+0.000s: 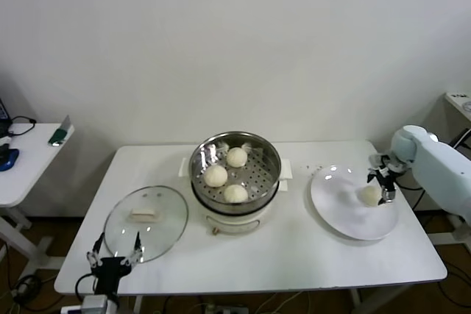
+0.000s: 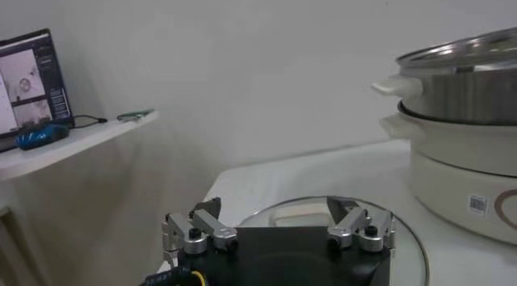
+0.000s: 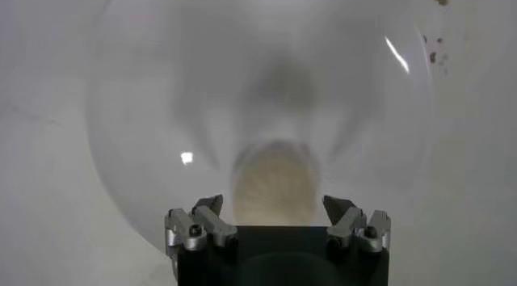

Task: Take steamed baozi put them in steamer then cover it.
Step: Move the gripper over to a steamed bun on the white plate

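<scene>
On the white counter [image 1: 294, 255] the steamer [image 1: 235, 154] stands in the middle, its steel basket sitting on a cream-white pot base. Three steamed baozi are in the basket: one toward the wall [image 1: 236, 157], one on the robot's left side [image 1: 215, 176], and one nearest the robot [image 1: 235, 193]. They lie close together but apart.

The fourth baozi [image 1: 369, 195] rests on the white plate [image 1: 338, 211] to the right of the steamer. The right gripper [image 1: 384, 185] is down over it — in the right wrist view its fingers [image 3: 202, 219] stand wide open with the bun [image 3: 275, 187] between them, not touching as far as I can tell, though that view is blurred.

The cover [image 1: 146, 222] lies flat on the counter to the left of the steamer, handle [image 1: 143, 215] up, well apart from the pot. The left gripper [image 1: 114, 255] hangs at the near edge of the counter just beside the cover's rim — open and holding nothing, its fingers [image 2: 198, 227] spread above the glass [image 2: 404, 255].

A side table [image 1: 22, 174] stands off to the left.
</scene>
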### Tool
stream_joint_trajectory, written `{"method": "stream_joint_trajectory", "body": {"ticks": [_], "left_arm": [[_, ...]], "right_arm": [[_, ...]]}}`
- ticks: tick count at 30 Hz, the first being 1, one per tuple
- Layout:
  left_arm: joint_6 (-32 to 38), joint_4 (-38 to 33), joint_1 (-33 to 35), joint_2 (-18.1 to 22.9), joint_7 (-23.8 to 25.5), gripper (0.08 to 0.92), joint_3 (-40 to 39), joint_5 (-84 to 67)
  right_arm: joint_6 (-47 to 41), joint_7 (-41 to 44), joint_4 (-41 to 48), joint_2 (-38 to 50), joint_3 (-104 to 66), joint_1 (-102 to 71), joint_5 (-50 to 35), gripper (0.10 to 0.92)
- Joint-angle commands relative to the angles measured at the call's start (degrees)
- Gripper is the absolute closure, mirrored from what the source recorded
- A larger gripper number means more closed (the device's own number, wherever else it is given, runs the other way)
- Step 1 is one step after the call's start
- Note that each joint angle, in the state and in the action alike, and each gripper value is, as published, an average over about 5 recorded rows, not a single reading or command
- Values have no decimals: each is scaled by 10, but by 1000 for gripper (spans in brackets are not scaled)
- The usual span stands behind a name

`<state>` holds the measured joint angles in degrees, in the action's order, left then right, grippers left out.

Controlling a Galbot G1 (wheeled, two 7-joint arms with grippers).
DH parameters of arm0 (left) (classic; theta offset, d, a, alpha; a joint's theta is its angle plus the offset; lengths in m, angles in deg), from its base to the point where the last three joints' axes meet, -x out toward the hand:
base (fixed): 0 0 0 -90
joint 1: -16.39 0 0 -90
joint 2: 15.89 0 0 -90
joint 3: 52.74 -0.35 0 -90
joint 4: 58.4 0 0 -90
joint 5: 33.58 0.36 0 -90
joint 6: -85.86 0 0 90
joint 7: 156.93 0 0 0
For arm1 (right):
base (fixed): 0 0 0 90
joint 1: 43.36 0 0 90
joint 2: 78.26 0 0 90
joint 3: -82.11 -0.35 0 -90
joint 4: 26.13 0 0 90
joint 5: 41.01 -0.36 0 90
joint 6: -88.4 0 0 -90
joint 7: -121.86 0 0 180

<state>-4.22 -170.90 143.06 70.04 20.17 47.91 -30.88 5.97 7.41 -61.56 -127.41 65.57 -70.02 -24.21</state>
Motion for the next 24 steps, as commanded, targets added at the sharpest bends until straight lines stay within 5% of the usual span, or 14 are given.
{"method": "stream_joint_trajectory", "body": {"ticks": [1,11,24], "left_arm": [[3,1,4,1,0,177,1,2],[4,-2,9,2,1,177,3,1],[5,-4,12,5,0,177,5,1]], "right_arm": [[8,-6,57,-29,-49,-23,44,203],[19,1,88,-48,-63,-17,76,207],[20,13,96,-59,-61,-4,71,325]]}}
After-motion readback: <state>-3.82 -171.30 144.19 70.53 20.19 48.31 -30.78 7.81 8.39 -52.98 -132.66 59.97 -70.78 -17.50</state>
